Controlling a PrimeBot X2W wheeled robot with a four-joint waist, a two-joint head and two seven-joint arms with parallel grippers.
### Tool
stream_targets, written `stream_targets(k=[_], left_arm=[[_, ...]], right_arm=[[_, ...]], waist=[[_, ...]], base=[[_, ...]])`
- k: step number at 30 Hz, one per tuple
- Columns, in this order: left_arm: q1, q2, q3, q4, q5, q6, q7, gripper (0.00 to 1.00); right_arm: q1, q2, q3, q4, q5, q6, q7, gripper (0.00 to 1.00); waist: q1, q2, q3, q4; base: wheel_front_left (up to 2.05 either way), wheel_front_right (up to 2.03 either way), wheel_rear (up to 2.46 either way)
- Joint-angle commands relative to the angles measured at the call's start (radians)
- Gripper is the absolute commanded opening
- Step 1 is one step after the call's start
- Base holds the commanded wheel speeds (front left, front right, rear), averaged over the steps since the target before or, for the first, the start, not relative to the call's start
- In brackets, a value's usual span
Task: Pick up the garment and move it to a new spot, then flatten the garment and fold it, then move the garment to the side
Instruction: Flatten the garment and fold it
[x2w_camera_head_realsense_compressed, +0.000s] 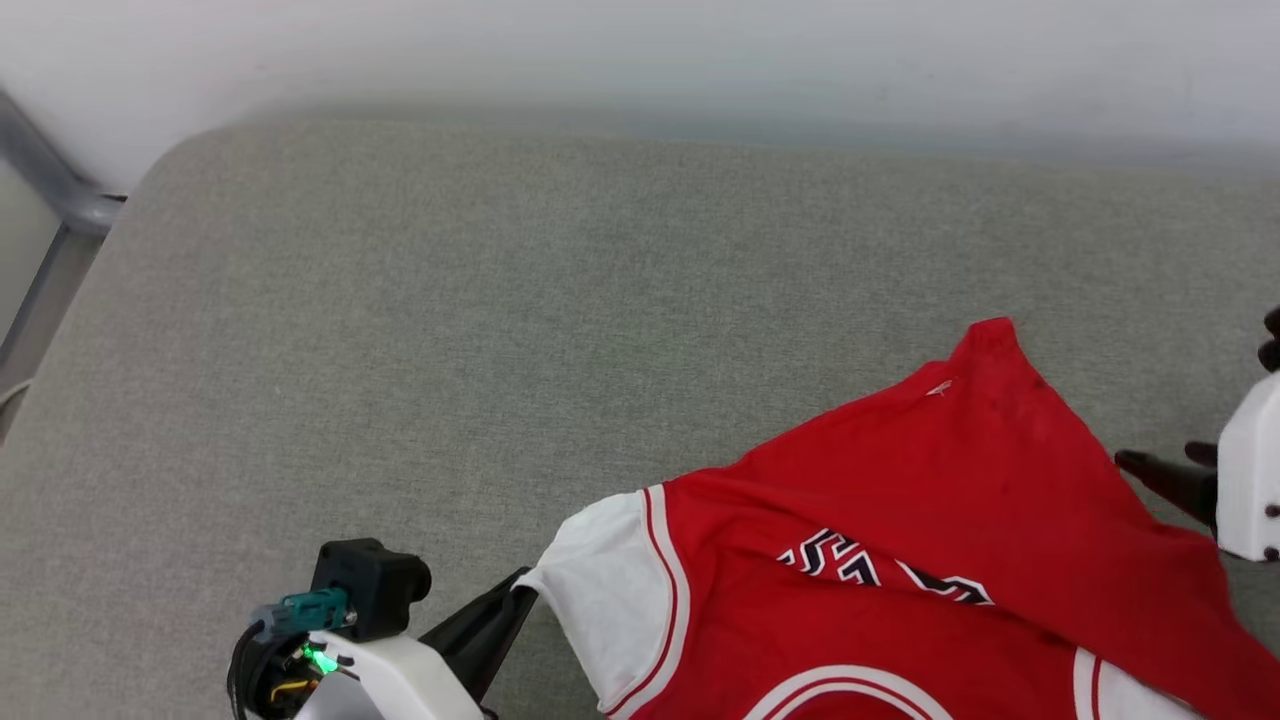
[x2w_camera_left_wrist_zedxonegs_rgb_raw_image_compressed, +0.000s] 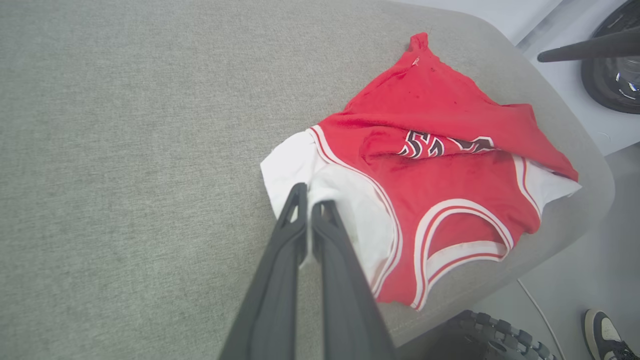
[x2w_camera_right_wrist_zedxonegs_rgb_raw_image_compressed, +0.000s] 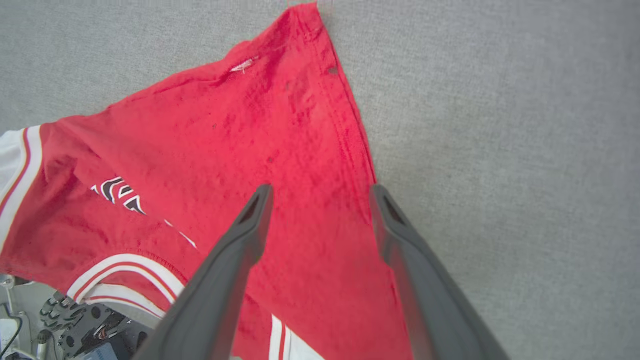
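Garment (x2w_camera_head_realsense_compressed: 900, 470) (x2w_camera_left_wrist_zedxonegs_rgb_raw_image_compressed: 440, 170) (x2w_camera_right_wrist_zedxonegs_rgb_raw_image_compressed: 250, 125): red jersey, lies rumpled at the near right corner of the grey upholstered cushion (x2w_camera_head_realsense_compressed: 400, 300). A red fold laps over part of its dark print, the white-trimmed collar sits at the cushion's near edge, and one red corner points toward the cushion's far side. Left claw (x2w_camera_left_wrist_zedxonegs_rgb_raw_image_compressed: 309, 197): closed, pinching the edge of the white sleeve (x2w_camera_left_wrist_zedxonegs_rgb_raw_image_compressed: 290, 160) on the side toward the cushion's middle. Right claw (x2w_camera_right_wrist_zedxonegs_rgb_raw_image_compressed: 320, 192): fingers wide apart and gripping nothing, one finger over red cloth, the other at the side hem beside bare cushion.
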Motion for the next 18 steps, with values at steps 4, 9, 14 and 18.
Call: stream_targets(k=[4,9,14,18], left_arm=[[-0.041,-0.018,-0.015,-0.007,0.017,-0.014,0.010,0.00],[-0.085,-0.036,-0.028,0.004,0.029,-0.034,0.010,0.00],[-0.111,-0.060,-0.040,0.014,0.038,-0.046,0.003,0.00],[-0.121,-0.074,-0.048,0.026,0.043,-0.055,-0.007,0.00]], right_arm=[[-0.123,0.021,0.029,0.063,-0.065,-0.001,0.013,1.00],[-0.224,0.010,0.055,0.182,-0.140,-0.001,0.004,1.00],[-0.291,-0.009,0.068,0.299,-0.186,-0.001,-0.027,1.00],[-0.334,-0.018,0.081,0.366,-0.203,-0.001,-0.054,1.00]], waist=[[0.0000,0.0000,0.079,0.080],[0.0000,0.0000,0.138,0.147],[0.0000,0.0000,0.179,0.193],[0.0000,0.0000,0.201,0.212]], base=[[0.00,0.00,0.00],[0.00,0.00,0.00],[0.00,0.00,0.00],[0.00,0.00,0.00]])
